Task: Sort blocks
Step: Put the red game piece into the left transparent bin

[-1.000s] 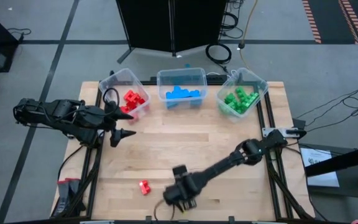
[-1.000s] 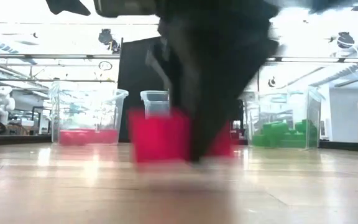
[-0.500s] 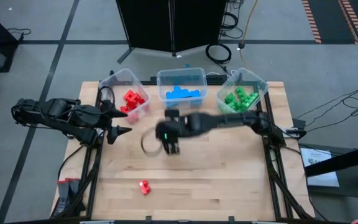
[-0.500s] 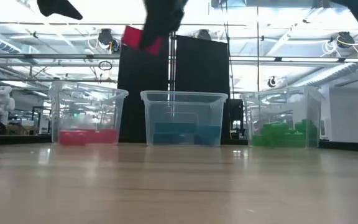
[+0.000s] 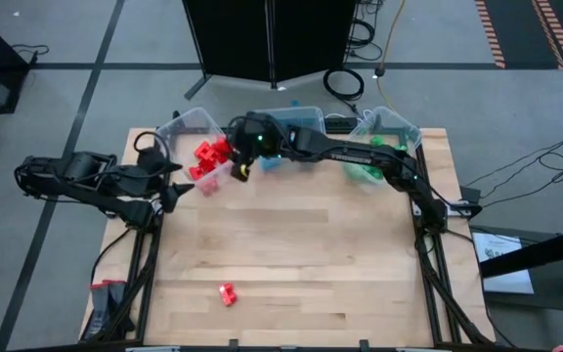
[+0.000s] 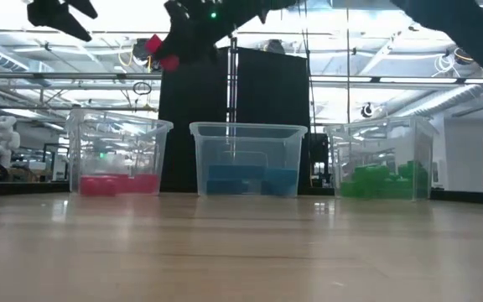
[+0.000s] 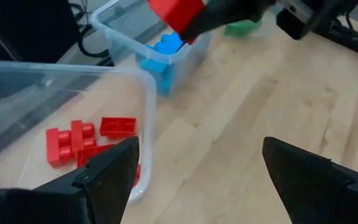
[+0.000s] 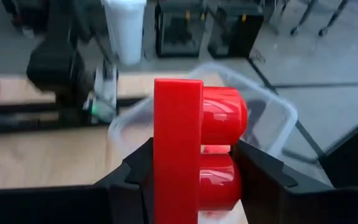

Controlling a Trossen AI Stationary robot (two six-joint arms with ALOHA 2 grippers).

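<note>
My right gripper [image 6: 174, 46] is shut on a red block [image 8: 194, 149] and hovers high over the left clear bin [image 5: 186, 125], which holds several red blocks [image 7: 82, 140]. The held block also shows in the low view [image 6: 158, 52] and the left wrist view [image 7: 176, 12]. My left gripper [image 7: 197, 168] stands open beside that bin, toward the table's left edge, with nothing between its fingers. Another red block [image 5: 227, 293] lies on the table near the front edge. Blue blocks [image 5: 283, 149] fill the middle bin and green blocks [image 5: 374, 158] the right bin. My right gripper pinches the red block between its two fingers, one finger [image 8: 135, 171] on its flat underside and the other [image 8: 257, 171] against its studs [image 8: 222, 146]. The fingers reach in from the table's right, slanting down. The block is lifted clear, above the left bin.
Three clear bins stand in a row along the far edge: left [image 6: 116, 155], middle [image 6: 246, 159], right [image 6: 380, 159]. My right arm [image 5: 360, 154] stretches across the front of the middle and right bins. Bare wooden tabletop [image 5: 301, 254] spreads out in front of the bins.
My right gripper has swept from the table's near edge up and toward the far left, carrying the red block lifted clear to above the left bin, tipping from pointing down toward level. My left gripper has drawn back a little toward the table's left edge and turned.
</note>
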